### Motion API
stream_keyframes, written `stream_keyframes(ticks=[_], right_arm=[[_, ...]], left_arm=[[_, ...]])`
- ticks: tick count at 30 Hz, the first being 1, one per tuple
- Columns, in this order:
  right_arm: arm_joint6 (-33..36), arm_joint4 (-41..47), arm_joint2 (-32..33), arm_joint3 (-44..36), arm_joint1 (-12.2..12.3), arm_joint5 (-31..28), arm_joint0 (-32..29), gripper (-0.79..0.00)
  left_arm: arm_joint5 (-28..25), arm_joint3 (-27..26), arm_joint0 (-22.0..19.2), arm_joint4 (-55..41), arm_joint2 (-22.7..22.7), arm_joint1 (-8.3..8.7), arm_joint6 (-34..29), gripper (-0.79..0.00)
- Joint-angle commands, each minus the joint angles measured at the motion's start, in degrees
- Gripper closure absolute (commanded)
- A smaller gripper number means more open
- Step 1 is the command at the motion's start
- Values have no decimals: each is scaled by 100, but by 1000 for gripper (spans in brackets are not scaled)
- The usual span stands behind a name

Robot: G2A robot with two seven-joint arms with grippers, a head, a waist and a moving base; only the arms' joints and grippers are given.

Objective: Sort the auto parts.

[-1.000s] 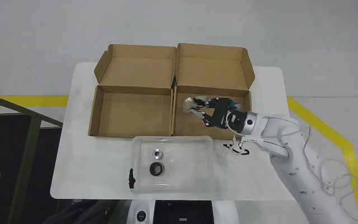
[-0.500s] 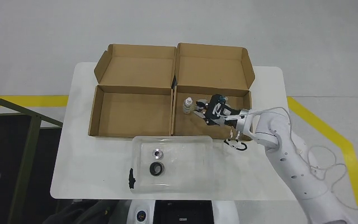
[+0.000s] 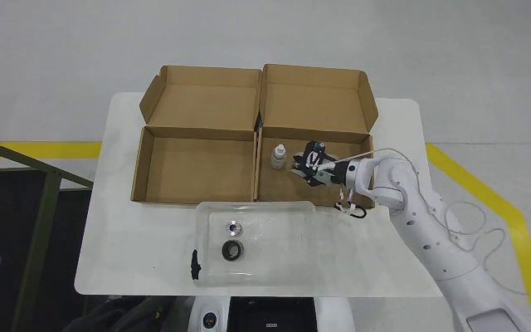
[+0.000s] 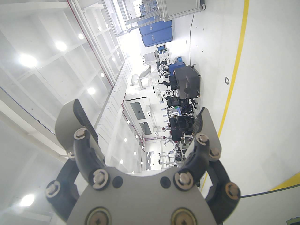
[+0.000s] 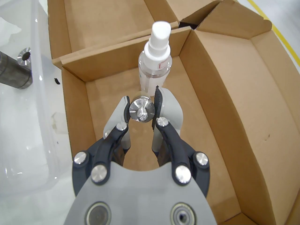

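My right gripper point(image 5: 142, 101) is shut on a small round silver metal part point(image 5: 142, 111) with a stub at its centre. It hangs above the right cardboard box point(image 5: 206, 108), just short of an upright clear spray bottle point(image 5: 155, 58) with a white cap. From above, the right gripper point(image 3: 304, 163) is over the right box point(image 3: 282, 189), beside the bottle point(image 3: 280, 155). My left gripper point(image 4: 140, 120) is open with nothing in it, pointing about level across the hall.
The left cardboard box point(image 3: 195, 170) holds nothing. Nearer to me, a clear plastic tray point(image 3: 278, 217) holds a silver collet point(image 3: 234, 225) and a black ring point(image 3: 232, 250). The right wrist view shows the collet point(image 5: 24, 56) and a dark cylinder point(image 5: 14, 74).
The right forearm has swung towards the far side and the wrist has turned. The gripper has come down over the right box, still shut on the part, beside the bottle.
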Motion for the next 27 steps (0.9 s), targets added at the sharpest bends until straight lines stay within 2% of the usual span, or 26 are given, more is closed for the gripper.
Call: stream_keyframes(ticks=[1, 16, 22, 27], right_arm=[[61, -11, -46, 124, -15, -15, 104, 0], [401, -268, -626, 812, -203, 59, 742, 0], [474, -385, -809, 986, -267, 51, 895, -77], [453, -458, -922, 1055, -310, 64, 951, -185]], left_arm=[[0, 0, 0, 0, 0, 0, 0, -785], [0, 0, 0, 0, 0, 0, 0, -785], [0, 0, 0, 0, 0, 0, 0, -785], [0, 0, 0, 0, 0, 0, 0, -785]])
